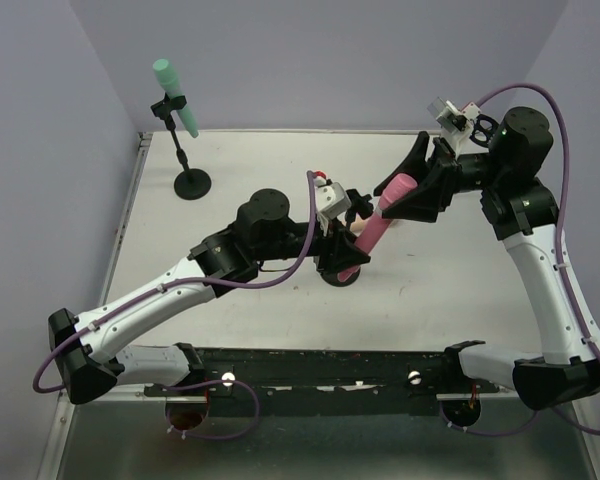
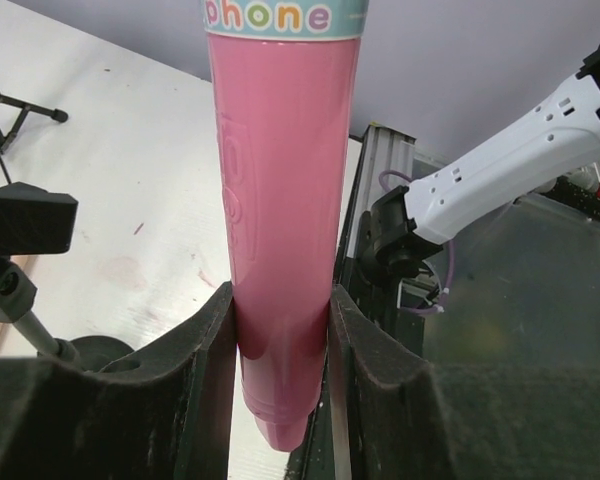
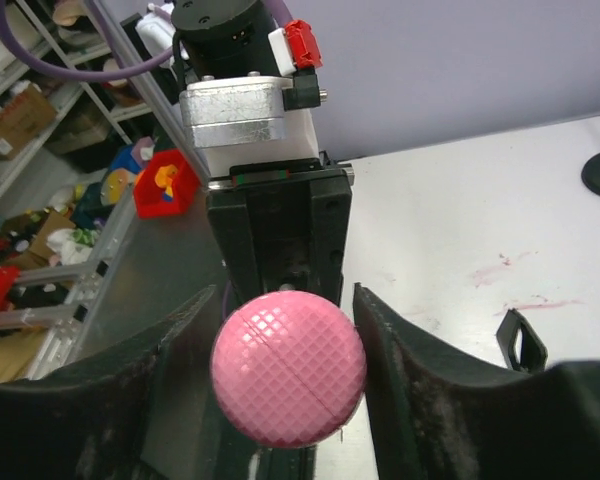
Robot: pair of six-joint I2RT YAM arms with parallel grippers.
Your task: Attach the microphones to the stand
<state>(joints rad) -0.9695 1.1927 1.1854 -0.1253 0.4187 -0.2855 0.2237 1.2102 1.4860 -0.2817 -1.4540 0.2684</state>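
The pink microphone (image 1: 385, 212) is held up off the counter (image 1: 280, 160) at mid-table, tilted, head toward the far right. Its tapered shaft is clamped firmly in the left gripper (image 2: 280, 300), and both fingers (image 2: 195, 360) are seen pressed flat against the pink plastic. Now the right gripper (image 3: 286, 295): its fingers are placed on either side of the rounded, cross-hatched head. Whether they are squeezing it or only flanking it cannot be told from the wrist view.

Over at the far left, the teal microphone (image 1: 173, 95) is already seated in the clip of a black stand (image 1: 192, 184), leaning slightly, well apart from both arms. A second stand base (image 1: 340, 275) is glimpsed just under the left gripper. Beside it a peach-coloured shape (image 1: 357, 228) is mostly hidden, and how it sits cannot be made out.
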